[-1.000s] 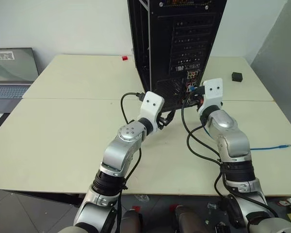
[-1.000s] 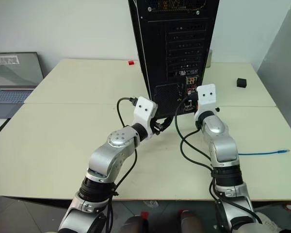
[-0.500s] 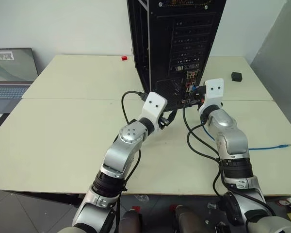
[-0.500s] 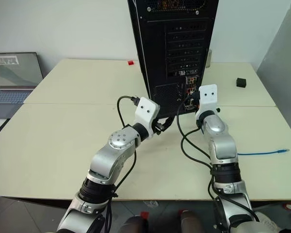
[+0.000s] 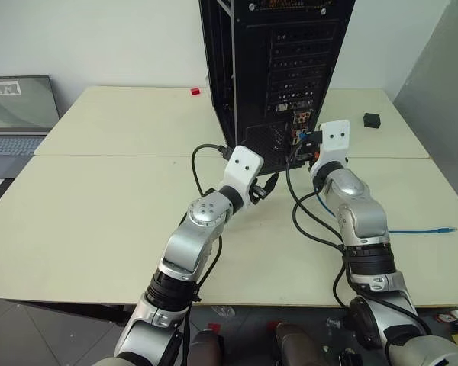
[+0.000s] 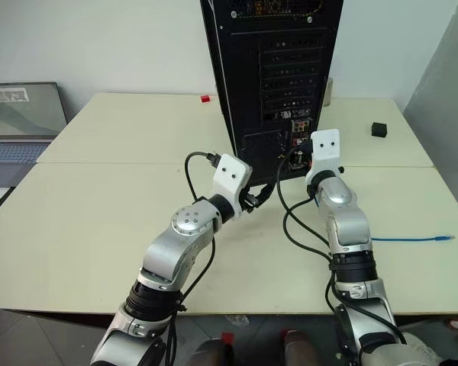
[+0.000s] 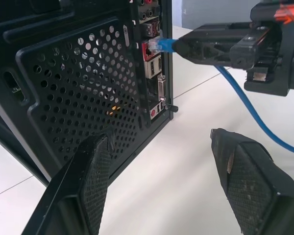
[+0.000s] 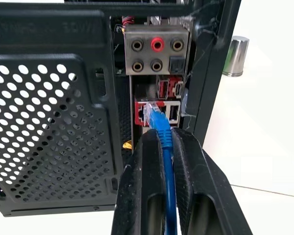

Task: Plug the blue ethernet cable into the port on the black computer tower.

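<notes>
Right gripper (image 8: 165, 147) is clamped tight on the blue ethernet cable (image 8: 167, 171) just behind its plug, tip right at the port (image 8: 148, 112) low on the black computer tower (image 5: 278, 69). I'd keep the plug square and push straight until it seats. Left gripper (image 7: 161, 161) hangs wide open and empty beside the tower's vent grille. No readable labels anywhere.

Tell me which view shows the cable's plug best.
The right wrist view: the plug sits centred at the port, held by the shut right pincer. The left wrist view shows it side-on; in the head views it is tiny against the tower.
</notes>
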### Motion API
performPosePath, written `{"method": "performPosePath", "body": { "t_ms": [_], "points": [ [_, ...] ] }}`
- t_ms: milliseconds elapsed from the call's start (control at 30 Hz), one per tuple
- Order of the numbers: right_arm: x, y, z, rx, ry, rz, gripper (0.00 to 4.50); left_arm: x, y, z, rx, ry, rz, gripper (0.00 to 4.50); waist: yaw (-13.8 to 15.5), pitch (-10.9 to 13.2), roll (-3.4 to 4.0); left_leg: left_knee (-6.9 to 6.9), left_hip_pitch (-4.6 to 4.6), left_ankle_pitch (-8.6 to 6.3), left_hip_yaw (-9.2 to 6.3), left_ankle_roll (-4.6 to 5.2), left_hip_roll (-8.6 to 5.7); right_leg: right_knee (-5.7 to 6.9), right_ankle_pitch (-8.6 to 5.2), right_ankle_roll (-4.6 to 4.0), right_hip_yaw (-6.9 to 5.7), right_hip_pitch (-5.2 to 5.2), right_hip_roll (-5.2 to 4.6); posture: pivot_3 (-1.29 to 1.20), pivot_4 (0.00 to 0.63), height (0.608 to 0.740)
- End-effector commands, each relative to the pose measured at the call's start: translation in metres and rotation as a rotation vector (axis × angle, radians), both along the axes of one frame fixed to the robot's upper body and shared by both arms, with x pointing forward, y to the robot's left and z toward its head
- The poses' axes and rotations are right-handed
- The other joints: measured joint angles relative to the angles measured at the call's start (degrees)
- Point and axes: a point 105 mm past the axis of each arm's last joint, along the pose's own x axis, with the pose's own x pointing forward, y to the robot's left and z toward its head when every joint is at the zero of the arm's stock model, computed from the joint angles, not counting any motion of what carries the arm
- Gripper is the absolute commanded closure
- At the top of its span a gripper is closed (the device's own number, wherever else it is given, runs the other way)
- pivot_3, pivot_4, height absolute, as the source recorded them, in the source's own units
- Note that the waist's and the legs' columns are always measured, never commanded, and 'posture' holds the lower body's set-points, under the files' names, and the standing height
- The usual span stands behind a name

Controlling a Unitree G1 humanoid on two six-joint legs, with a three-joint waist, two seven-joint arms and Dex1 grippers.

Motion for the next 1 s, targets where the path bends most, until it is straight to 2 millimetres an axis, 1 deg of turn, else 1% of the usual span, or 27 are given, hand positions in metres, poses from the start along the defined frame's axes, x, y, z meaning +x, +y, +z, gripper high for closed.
{"method": "performPosePath", "body": {
  "t_ms": [33, 333, 500, 767, 1000],
  "points": [
    [0.0, 0.003, 0.019, -0.001, -0.072, 0.01, 4.5, -0.003, 0.0, 0.015, -0.025, -0.058, -0.003, 1.2, -0.02, 0.0, 0.0, 0.0, 0.0, 0.0, 0.0, 0.0, 0.0, 0.0, 0.0, 0.0, 0.0, 0.0, 0.0, 0.0, 0.15, 0.74],
    [0.001, 0.007, 0.022, -0.01, -0.085, 0.021, 4.5, -0.003, 0.0, 0.015, -0.028, -0.059, 0.0, 1.2, -0.07, 0.0, 0.0, 0.0, 0.01, 0.0, 0.01, 0.0, 0.02, 0.0, 0.0, 0.0, 0.02, 0.0, 0.01, 0.0, 0.15, 0.74],
    [0.001, 0.012, 0.026, -0.035, -0.104, 0.037, 4.5, -0.002, 0.001, 0.015, -0.027, -0.059, 0.004, 1.2, -0.15, 0.0, 0.0, 0.0, 0.01, 0.0, 0.02, 0.0, 0.02, 0.0, 0.0, 0.0, 0.03, 0.0, 0.01, 0.0, 0.15, 0.74],
    [-0.001, 0.018, 0.027, -0.091, -0.126, 0.055, 4.5, -0.001, 0.002, 0.015, -0.023, -0.059, 0.006, 1.2, -0.63, 0.0, 0.0, -0.03, 0.02, 0.0, 0.02, 0.0, 0.06, 0.01, 0.0, 0.0, 0.04, -0.03, 0.06, 0.0, 0.15, 0.74],
    [-0.002, 0.023, 0.028, -0.128, -0.142, 0.07, 4.5, 0.0, 0.009, 0.012, -0.01, -0.054, 0.019, 1.2, -0.98, 0.0, 0.0, -0.03, 0.02, 0.0, 0.03, 0.0, 0.06, 0.01, 0.0, 0.0, 0.05, -0.03, 0.07, 0.0, 0.15, 0.74]
  ]
}}
